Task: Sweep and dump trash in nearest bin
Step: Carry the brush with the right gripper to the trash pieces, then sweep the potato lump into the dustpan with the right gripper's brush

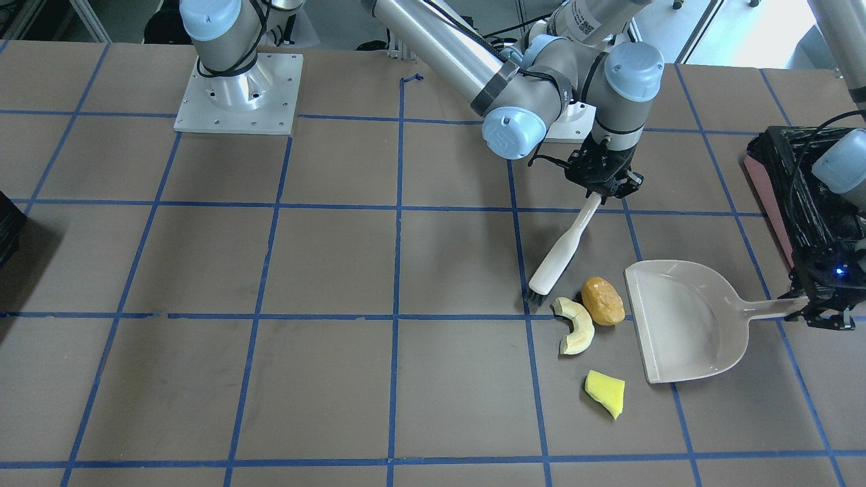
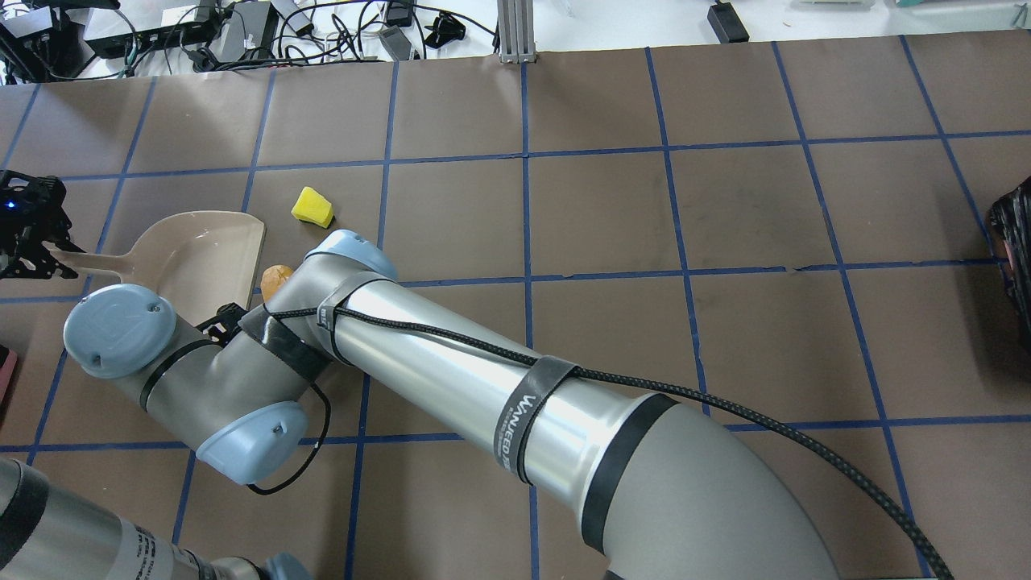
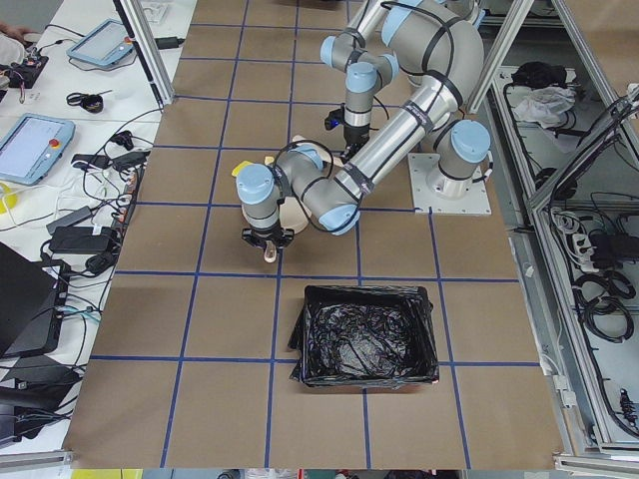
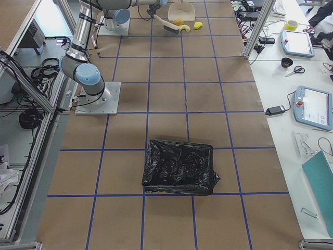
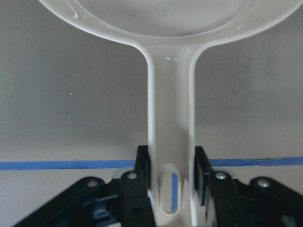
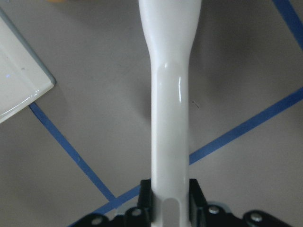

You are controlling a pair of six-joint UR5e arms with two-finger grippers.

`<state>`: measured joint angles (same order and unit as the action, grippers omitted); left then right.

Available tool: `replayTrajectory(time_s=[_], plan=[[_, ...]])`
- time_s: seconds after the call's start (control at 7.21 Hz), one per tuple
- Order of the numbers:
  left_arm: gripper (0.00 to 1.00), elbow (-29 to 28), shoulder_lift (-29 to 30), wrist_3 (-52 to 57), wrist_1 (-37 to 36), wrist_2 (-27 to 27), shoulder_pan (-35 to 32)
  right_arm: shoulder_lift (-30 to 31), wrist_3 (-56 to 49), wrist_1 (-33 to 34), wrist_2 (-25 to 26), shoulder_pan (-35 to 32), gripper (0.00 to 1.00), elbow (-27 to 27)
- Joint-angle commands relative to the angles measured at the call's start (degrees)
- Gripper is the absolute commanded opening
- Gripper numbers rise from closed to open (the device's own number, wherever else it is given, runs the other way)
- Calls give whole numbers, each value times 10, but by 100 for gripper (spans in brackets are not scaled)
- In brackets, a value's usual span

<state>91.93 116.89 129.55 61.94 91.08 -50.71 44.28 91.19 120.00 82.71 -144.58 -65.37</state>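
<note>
The beige dustpan (image 1: 683, 321) lies flat on the table, mouth toward the trash. My left gripper (image 1: 822, 308) is shut on its handle (image 5: 170, 142). My right gripper (image 1: 604, 186) is shut on a white brush (image 1: 561, 253), whose dark bristles touch the table just left of the pale rind slice (image 1: 576, 326). The brown lump (image 1: 603, 300) lies beside the rind, close to the pan's mouth. The yellow wedge (image 1: 606, 392) lies apart, nearer the camera. The pink-sided bin with the black bag (image 1: 778, 182) stands behind the left gripper. In the overhead view the right arm hides the right gripper and the rind.
A second black-lined bin (image 4: 179, 166) stands far off toward the table's right end. A dark box edge (image 1: 7, 223) shows at the front view's left edge. The right arm's base plate (image 1: 237, 91) is bolted on the robot's side. Blue tape lines grid the brown table.
</note>
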Motion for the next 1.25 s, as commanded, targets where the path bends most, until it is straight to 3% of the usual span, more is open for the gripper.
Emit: replayTrajectory(time_s=[0.0,0.56,1.11], plan=[[0,0,1,0,-1,0,0,-13,-1,1,0,1,0,16],[0,0,1,0,-1,4,-6,-18,-124,15,-34,6,0,24],[0,0,1,0,-1,4,-6,-54,-321,20,-47,7,0,84]])
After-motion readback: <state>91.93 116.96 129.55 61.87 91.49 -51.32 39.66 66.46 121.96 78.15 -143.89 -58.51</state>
